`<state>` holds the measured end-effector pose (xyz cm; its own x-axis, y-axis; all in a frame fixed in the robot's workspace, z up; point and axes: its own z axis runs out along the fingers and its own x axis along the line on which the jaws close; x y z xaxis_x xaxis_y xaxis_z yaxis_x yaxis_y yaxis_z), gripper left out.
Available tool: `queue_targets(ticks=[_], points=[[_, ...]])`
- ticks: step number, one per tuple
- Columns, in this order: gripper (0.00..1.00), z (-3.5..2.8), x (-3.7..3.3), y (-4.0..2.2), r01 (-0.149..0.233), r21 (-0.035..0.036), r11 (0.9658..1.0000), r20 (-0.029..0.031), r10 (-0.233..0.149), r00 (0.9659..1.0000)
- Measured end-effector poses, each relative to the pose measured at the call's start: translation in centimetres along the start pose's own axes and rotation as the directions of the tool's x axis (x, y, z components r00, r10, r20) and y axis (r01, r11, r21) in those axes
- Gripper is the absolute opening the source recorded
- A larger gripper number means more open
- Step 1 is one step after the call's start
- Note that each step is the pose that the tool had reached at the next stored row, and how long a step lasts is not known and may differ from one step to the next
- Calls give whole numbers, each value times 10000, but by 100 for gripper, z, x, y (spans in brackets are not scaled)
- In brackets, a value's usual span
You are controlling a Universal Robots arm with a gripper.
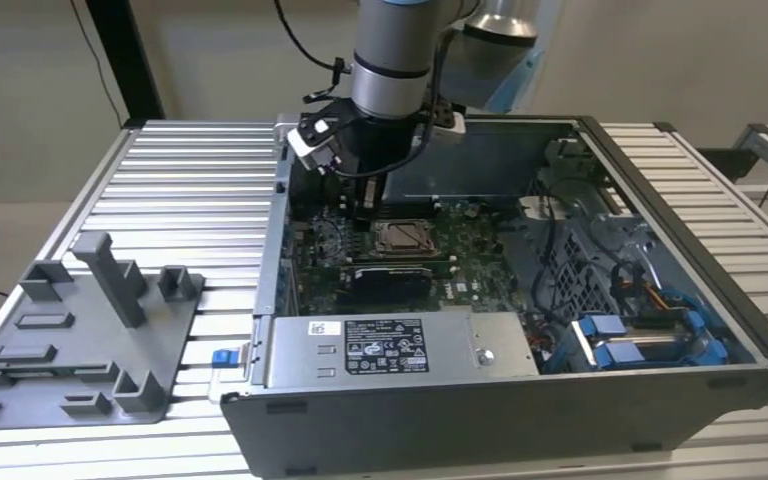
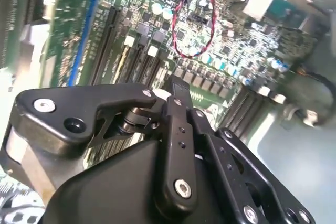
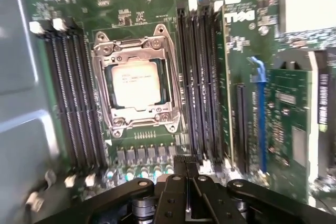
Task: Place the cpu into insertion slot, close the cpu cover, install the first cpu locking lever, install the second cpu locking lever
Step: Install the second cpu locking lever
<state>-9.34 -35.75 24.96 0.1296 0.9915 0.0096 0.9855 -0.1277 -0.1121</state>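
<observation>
From the exterior view I see my arm reaching down into the open computer case (image 1: 518, 400), which lies on the slatted metal table (image 1: 184, 190). The gripper (image 1: 364, 200) hangs above the green motherboard (image 1: 471, 250), just left of the insertion slot (image 1: 403, 238), toward the case's left wall. A grey fixture tray (image 1: 71, 340) sits on the table at the exterior view's left, well apart from the case. From here the socket is only a small silvery square; I cannot tell whether the chip is in it.

The first wrist view settles that. The cpu (image 3: 136, 83) lies flat in the insertion slot (image 3: 105, 85), silver face up, and the cpu cover (image 3: 134, 51) is down around it, its frame bordering the chip on all sides. Black memory slots (image 3: 198, 82) run along both sides of the socket. The gripper (image 3: 187, 170) shows with its fingertips (image 3: 180, 167) pressed together and nothing between them, apart from the socket, over a row of small components.

In the second wrist view I look past the gripper's (image 2: 177, 85) black linkage from the side; the fingers (image 2: 176, 109) meet in a single closed tip above the board. A red wire loop (image 2: 195, 35) lies on the motherboard (image 2: 247, 51) beyond it.
</observation>
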Motion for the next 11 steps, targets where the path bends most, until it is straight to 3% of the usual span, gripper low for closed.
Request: queue_targets(ticks=[6, 8, 11], points=[[0, -261, -35, 44, 0, 0, 10000, 0, 0, 10000], [0, -274, -63, 73, 1, -9, 10000, -9, -1, 10000], [0, -285, -92, 161, 10, -36, 10000, -81, -10, 10000]])
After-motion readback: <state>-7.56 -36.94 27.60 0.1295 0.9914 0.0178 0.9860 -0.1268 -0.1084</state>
